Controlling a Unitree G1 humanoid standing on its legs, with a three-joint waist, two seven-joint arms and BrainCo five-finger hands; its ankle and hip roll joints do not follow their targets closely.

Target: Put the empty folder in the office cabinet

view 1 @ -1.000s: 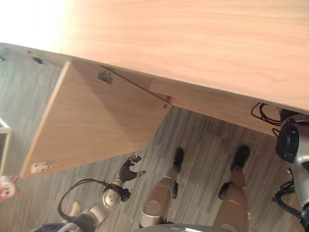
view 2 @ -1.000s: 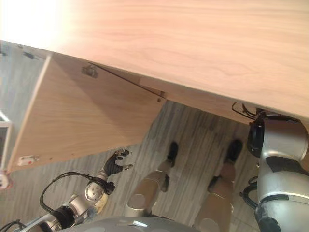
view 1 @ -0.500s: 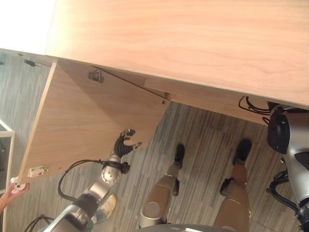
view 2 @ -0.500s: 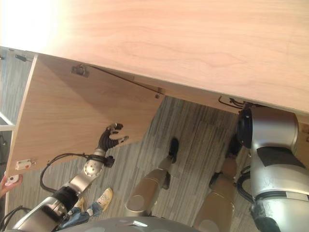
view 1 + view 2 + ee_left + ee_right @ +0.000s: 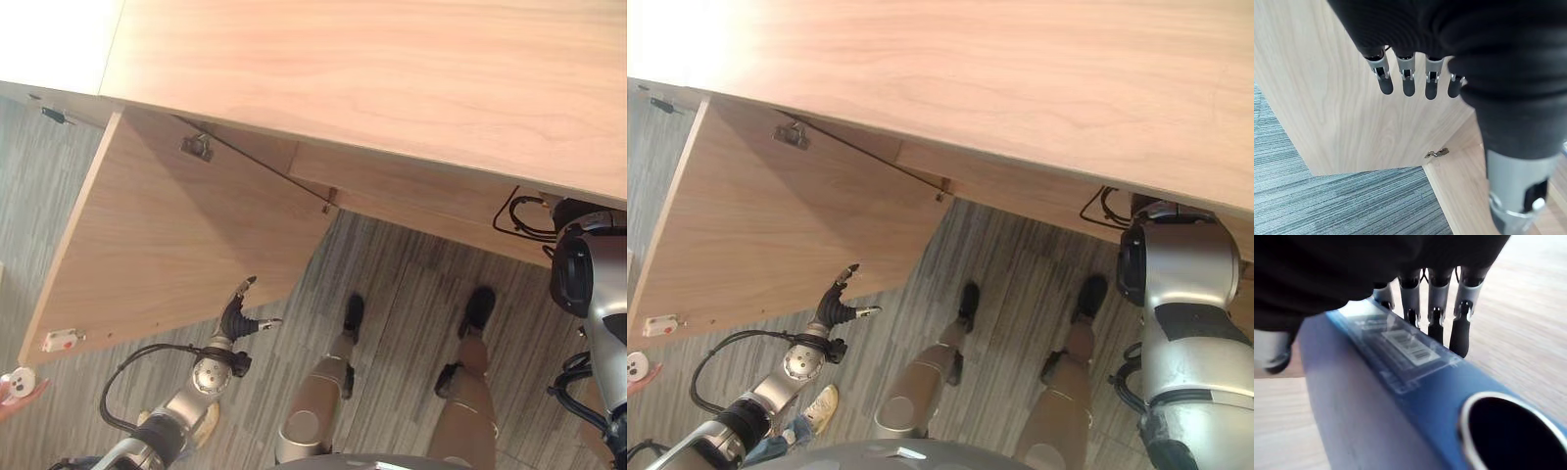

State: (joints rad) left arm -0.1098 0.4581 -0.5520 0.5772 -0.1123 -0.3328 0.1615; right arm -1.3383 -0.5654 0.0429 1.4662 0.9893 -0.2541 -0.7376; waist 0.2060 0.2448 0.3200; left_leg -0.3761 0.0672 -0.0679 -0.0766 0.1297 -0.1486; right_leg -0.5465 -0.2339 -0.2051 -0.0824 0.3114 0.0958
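Observation:
A blue folder [image 5: 1381,401] with a clear label pocket and a round finger hole in its spine lies in my right hand [image 5: 1437,308]; the fingers curl over its far side and the thumb sits on the near side. The wooden office cabinet [image 5: 392,69] stands in front of me, seen from above. Its door [image 5: 186,245] hangs swung out to the left. My left hand [image 5: 236,317] is at the door's lower free edge with its fingers [image 5: 1405,78] straight short of the panel, holding nothing.
A hinge [image 5: 197,147] sits at the door's top and a white catch [image 5: 61,341] near its outer corner. A person's hand [image 5: 18,382] with a small white round thing shows at the lower left, and a shoe [image 5: 820,406] below the door. Grey striped floor [image 5: 411,284] lies under the cabinet.
My left hand rose to the door's edge with curled fingers, then dropped slightly and straightened them. The camera shifted a little; the door stands much as before.

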